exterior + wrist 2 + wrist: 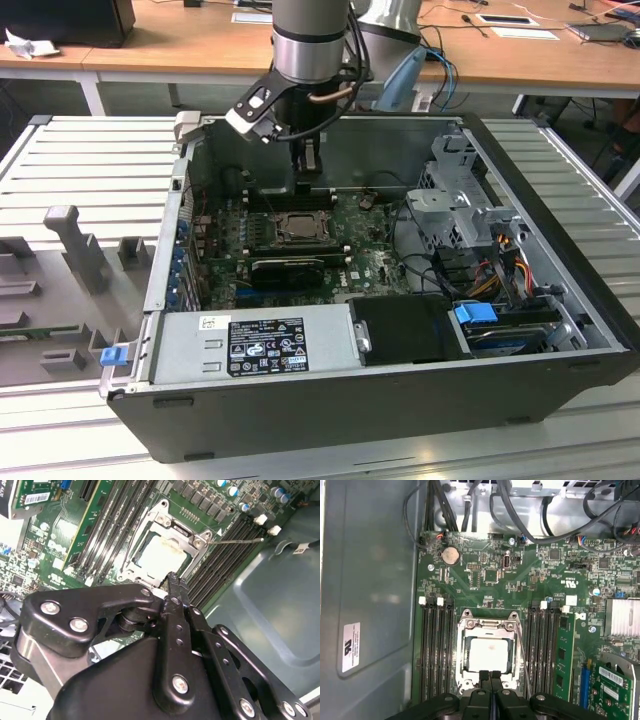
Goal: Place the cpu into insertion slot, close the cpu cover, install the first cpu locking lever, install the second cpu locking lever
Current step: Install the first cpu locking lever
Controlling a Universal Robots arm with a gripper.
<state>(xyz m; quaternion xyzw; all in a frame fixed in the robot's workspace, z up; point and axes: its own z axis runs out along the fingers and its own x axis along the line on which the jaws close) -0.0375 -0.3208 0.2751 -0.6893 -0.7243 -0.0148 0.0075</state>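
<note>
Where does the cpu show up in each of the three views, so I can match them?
Exterior view: the cpu is the pale square on the motherboard inside the open case.
Second wrist view: the pale square in the cpu cover window, just beyond the gripper and its shut tips.
First wrist view: the same square, framed by that cover, beside the gripper's tips.
Shared landmark: black memory slots flanking it on both sides.

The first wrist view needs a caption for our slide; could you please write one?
Shut pincer at the edge of the cpu cover, closed over the cpu on the green motherboard.
</note>
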